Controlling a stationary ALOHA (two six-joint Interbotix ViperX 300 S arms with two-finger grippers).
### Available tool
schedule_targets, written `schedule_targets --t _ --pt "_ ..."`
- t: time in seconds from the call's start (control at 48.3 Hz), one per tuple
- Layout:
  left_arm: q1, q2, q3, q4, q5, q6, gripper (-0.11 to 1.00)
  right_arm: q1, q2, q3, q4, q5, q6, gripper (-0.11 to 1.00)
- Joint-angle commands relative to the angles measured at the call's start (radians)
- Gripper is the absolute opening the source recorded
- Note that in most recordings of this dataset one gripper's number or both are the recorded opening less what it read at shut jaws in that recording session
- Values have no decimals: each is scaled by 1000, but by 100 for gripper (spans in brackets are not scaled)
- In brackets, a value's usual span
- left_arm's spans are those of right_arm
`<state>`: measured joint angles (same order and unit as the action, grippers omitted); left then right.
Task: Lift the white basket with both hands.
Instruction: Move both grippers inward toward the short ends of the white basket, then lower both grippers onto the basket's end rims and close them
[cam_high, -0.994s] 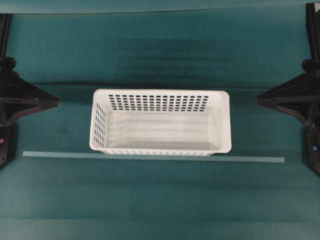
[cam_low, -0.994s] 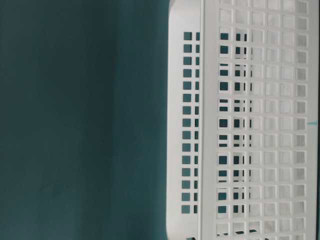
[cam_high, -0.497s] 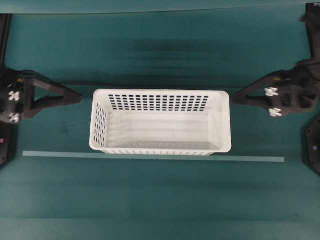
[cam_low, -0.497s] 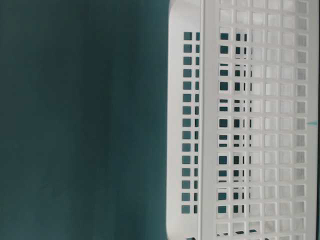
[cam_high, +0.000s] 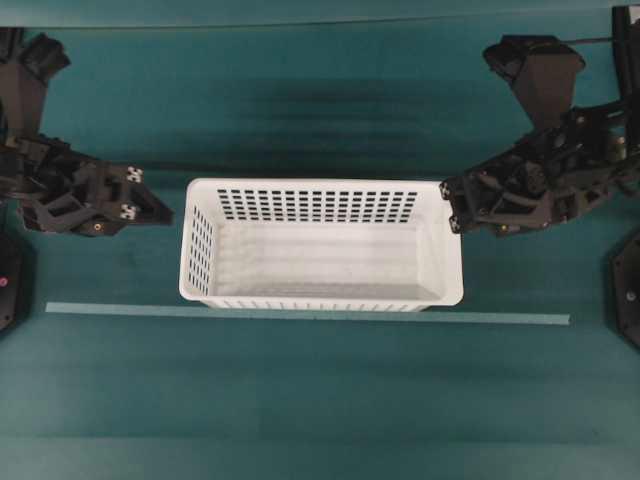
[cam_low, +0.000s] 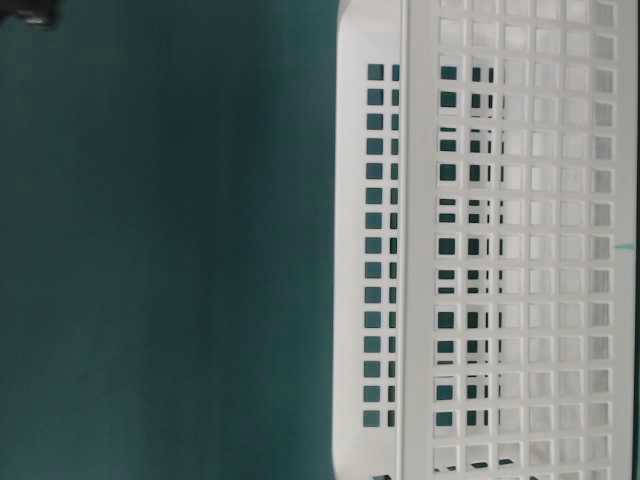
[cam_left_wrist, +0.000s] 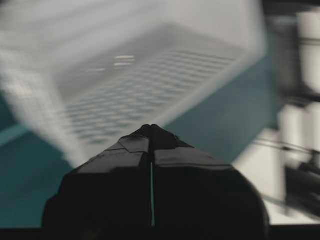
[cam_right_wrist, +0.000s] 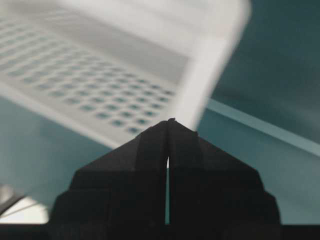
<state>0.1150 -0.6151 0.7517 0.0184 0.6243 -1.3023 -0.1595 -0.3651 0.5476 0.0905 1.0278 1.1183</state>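
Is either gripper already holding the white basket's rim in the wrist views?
No. The left gripper and right gripper are both shut and empty, short of the white basket.

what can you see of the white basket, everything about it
The white basket is a long rectangular tub, seemingly plastic, with rows of small slots in its walls, a solid floor and a rolled rim. It is empty and sits upright on the green table, its near side along a pale strip. Neither gripper visibly grips it.
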Motion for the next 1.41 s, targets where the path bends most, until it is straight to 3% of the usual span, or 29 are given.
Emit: schedule_targets --t 0.0,0.124,0.393,0.642,0.745,0.807,0.994,1.097,1.283,1.387 --pt "8 43 -41 5 83 -2 -5 0 44 -17 -11 58 31 1" --pt "-6 75 -64 5 72 11 -5 -2 66 -21 2 112 49 1" --pt "-28 87 -48 5 46 15 -5 -3 64 3 9 63 58 2" --pt "-29 98 -43 5 48 12 0 -2 64 35 41 -35 58 15" --pt "-32 106 -43 5 55 -2 9 -2 63 51 44 -48 58 31" --pt "-32 114 -43 5 63 -21 19 -2 63 55 44 -51 58 45" --pt "-31 150 -41 5 67 -44 73 -3 81 75 44 -97 60 86" --pt "-31 179 -48 5 64 -43 95 -2 109 78 44 -133 63 96" --pt "-20 247 -46 5 63 -48 92 -2 186 75 41 -161 133 96" --pt "-15 298 -49 5 49 -48 93 5 222 75 38 -192 141 96"
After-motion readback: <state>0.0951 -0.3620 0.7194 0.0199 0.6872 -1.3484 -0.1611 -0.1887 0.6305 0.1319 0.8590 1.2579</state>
